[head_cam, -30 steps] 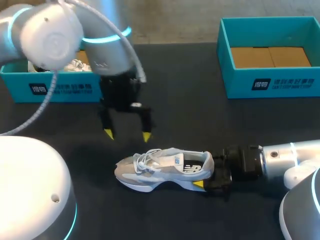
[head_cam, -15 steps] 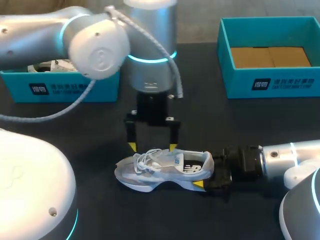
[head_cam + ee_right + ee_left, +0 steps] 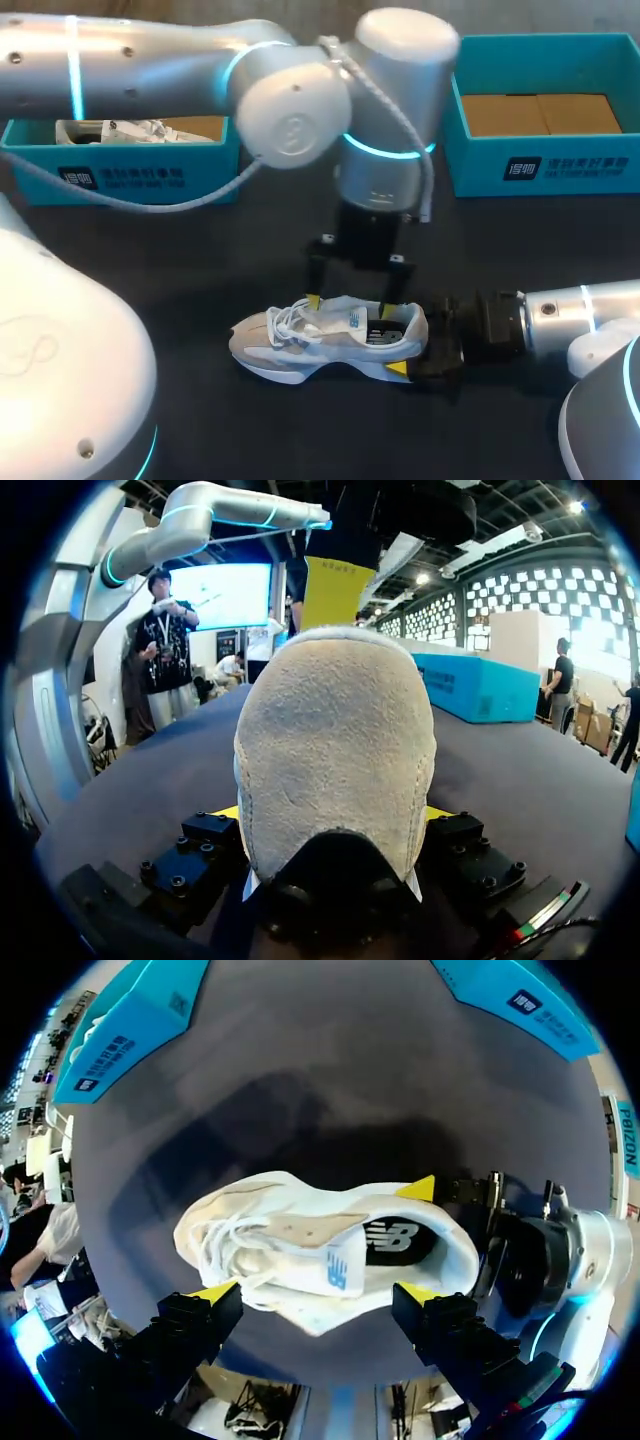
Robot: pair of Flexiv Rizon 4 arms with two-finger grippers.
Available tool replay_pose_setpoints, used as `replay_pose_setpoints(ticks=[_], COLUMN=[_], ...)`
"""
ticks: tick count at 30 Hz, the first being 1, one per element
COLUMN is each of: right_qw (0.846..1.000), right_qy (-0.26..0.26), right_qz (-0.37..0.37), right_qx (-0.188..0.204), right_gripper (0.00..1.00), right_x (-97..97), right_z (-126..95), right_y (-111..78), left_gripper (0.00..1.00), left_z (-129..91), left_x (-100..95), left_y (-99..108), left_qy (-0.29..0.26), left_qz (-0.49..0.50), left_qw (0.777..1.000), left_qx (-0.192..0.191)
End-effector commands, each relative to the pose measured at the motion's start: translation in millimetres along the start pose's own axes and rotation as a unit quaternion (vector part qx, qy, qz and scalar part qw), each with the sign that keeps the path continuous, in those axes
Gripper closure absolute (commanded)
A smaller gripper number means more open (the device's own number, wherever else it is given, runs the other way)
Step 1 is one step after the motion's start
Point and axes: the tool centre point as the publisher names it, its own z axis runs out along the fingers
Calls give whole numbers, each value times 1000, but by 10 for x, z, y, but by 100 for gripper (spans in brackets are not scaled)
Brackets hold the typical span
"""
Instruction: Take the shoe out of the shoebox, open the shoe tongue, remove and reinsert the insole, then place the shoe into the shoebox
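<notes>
Worktop [image 3: 200,250], dark, carrying everything. Left arm [image 3: 150,60] coming in from the left and past the middle, bent steeply down over the shoe. Right arm [image 3: 575,315] low and nearly level, coming in from the right.

At the far edge, two blue-green boxes, well apart: left box [image 3: 120,178] with a second shoe [image 3: 110,130] inside, right box [image 3: 540,165] showing only its brown cardboard floor.

Between them and nearer the robot, shoe [image 3: 320,340], out of either box, standing on its sole on the worktop. Long axis running side to side across the worktop, toe toward the robot's left, heel toward its right, opening upward.

Right end effector [image 3: 420,350] clamped on the heel, one yellow tip on each side. Judged to be there as an anchor, keeping the shoe upright and steady while the other arm works from above.

Left end effector [image 3: 349,306] pointing straight down, fingers apart and holding nothing, tips level with the far side of the collar, just behind the laces [image 3: 225,1245]. Probably placed there to reach the tongue [image 3: 300,1228], lying flat, and pull it open. Beneath it, dark insole [image 3: 395,1240] seated in the heel, not yet out.
</notes>
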Motion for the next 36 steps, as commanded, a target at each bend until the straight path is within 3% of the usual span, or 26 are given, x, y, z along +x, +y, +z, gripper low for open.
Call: replay_pose_setpoints(ticks=[1, 10, 18, 22, 27, 29, 31, 36], right_qw=[1000, 1000, 1000, 1000, 1000, 1000, 1000, 1000], right_qy=[0, 0, 0, 0, 0, 0, 0, 0], right_qz=[0, 0, 0, 0, 0, 0, 0, 0], right_qx=[3, 3, 3, 3, 3, 3, 3, 3], right_gripper=[100, 100, 100, 100, 100, 100, 100, 100], right_x=[12, 12, 12, 12, 12, 12, 12, 12], right_z=[14, 14, 14, 14, 14, 14, 14, 14], right_y=[-3, -3, -3, -3, -3, -3, -3, -3], left_gripper=[0, 0, 15, 27, 29, 34, 49, 54], left_z=[112, 261, 369, 391, 382, 379, 367, 315], left_x=[210, 146, 41, -10, -89, -119, -166, -292], left_y=[-55, -127, -134, -97, -6, 15, 36, 60], left_qy=[-93, -115, -131, -137, -143, -144, -144, -129], left_qz=[-8, -23, -29, -28, -21, -21, -22, -24], left_qw=[996, 993, 991, 990, 989, 989, 989, 991], left_qx=[-1, -14, -22, -28, -32, -30, -30, -35])
